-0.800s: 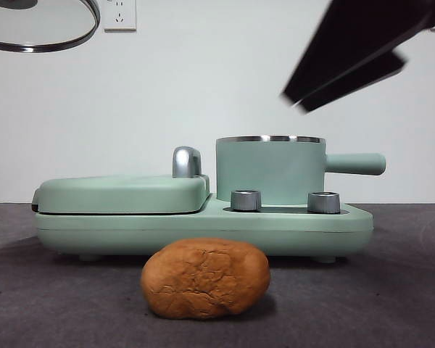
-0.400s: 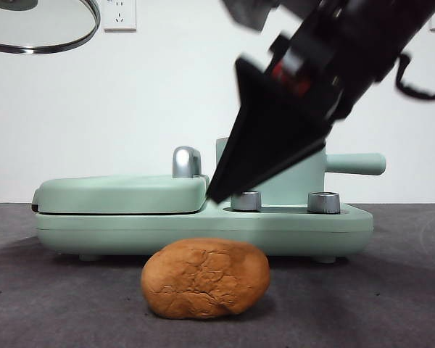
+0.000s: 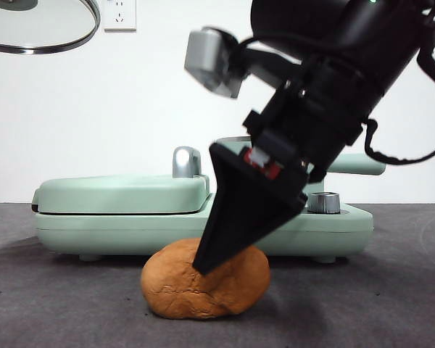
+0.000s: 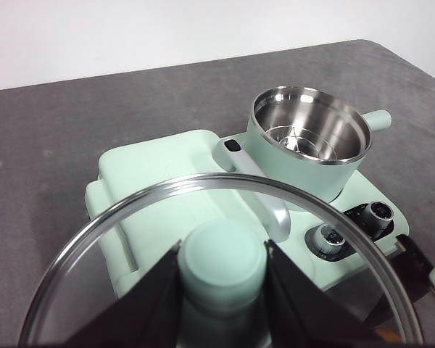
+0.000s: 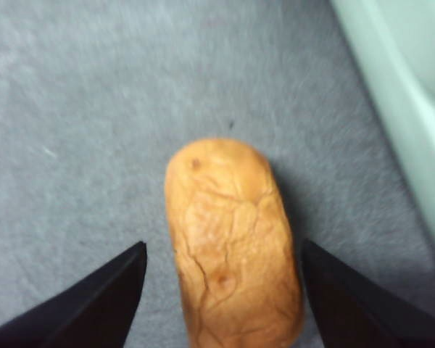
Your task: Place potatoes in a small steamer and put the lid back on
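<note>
The potato (image 3: 170, 293) lies on the dark table in front of the appliance, an orange-brown cracked lump. My right gripper (image 3: 203, 267) has come down from the upper right, its tip at the potato's top. In the right wrist view the gripper (image 5: 223, 245) is open, one jaw on each side of the potato (image 5: 228, 217), apart from it. My left gripper (image 4: 222, 254) is shut on the mint-green knob of the glass lid (image 4: 148, 197), held high; the lid's rim (image 3: 87, 32) shows at top left. The steamer (image 4: 290, 174) stands open and empty; its handle (image 3: 366, 165) shows behind the arm.
The flat mint-green griddle cover (image 3: 123, 194) with its chrome handle (image 3: 186, 161) sits left of the pot on the shared base (image 3: 94, 225). A steel knob (image 3: 323, 201) sticks up from the base. A white wall with a socket (image 3: 119, 14) stands behind.
My right arm has swung down and left from the top right corner to the potato. The potato, the pot and the held lid have not moved.
</note>
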### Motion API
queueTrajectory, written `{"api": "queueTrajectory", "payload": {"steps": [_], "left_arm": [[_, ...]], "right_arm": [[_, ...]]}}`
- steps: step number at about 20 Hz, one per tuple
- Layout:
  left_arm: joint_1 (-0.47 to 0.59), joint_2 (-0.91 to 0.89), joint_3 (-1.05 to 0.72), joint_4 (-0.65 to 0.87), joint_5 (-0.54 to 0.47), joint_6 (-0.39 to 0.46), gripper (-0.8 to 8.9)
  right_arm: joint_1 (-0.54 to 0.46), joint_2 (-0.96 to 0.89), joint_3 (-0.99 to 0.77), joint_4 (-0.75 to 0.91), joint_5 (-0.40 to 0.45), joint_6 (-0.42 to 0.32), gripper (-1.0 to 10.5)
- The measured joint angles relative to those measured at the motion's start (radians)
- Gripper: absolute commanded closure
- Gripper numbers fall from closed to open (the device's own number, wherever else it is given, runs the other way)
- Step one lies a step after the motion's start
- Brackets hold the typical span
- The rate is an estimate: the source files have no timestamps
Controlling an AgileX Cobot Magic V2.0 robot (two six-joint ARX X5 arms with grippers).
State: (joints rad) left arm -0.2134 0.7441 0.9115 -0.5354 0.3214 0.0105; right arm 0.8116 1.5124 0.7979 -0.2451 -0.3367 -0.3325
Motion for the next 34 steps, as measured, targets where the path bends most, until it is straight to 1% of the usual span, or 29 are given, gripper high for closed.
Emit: {"api": "queueTrajectory", "payload": {"steps": [3,5,6,9,11,15,18,20,22,25,27,30,34], "left_arm": [[0.000,0.000,0.000,0.000,0.000,0.000,8.04],[0.000,0.000,0.000,0.000,0.000,0.000,8.04],[0.000,0.000,0.000,0.000,0.000,0.000,8.04],[0.000,0.000,0.000,0.000,0.000,0.000,8.04],[0.000,0.000,0.000,0.000,0.000,0.000,8.04],[0.000,0.000,0.000,0.000,0.000,0.000,8.04],[0.000,0.000,0.000,0.000,0.000,0.000,8.04],[0.000,0.000,0.000,0.000,0.000,0.000,8.04],[0.000,0.000,0.000,0.000,0.000,0.000,8.04],[0.000,0.000,0.000,0.000,0.000,0.000,8.04],[0.000,0.000,0.000,0.000,0.000,0.000,8.04],[0.000,0.001,0.000,0.000,0.000,0.000,8.04],[0.000,0.001,0.000,0.000,0.000,0.000,8.04]], "right_arm": [[0.000,0.023,0.000,0.003,0.000,0.000,6.1],[0.000,0.026,0.000,0.003,-0.001,0.000,7.2],[0.002,0.026,0.000,0.003,0.000,0.001,7.5],[0.010,0.026,0.000,0.001,-0.002,0.029,7.6],[0.012,0.025,0.000,-0.006,-0.016,0.067,7.6],[0.012,-0.069,0.008,-0.100,-0.024,0.132,7.6],[0.011,-0.178,0.052,-0.223,0.038,0.203,7.6],[0.004,-0.241,0.105,-0.349,0.100,0.260,7.6],[-0.009,-0.275,0.171,-0.470,0.166,0.311,7.6],[-0.042,-0.283,0.299,-0.634,0.221,0.365,7.6],[-0.060,-0.283,0.345,-0.670,0.235,0.375,7.6],[-0.099,-0.283,0.406,-0.674,0.236,0.384,7.6],[-0.177,-0.259,0.483,-0.678,0.232,0.382,7.5]]}}
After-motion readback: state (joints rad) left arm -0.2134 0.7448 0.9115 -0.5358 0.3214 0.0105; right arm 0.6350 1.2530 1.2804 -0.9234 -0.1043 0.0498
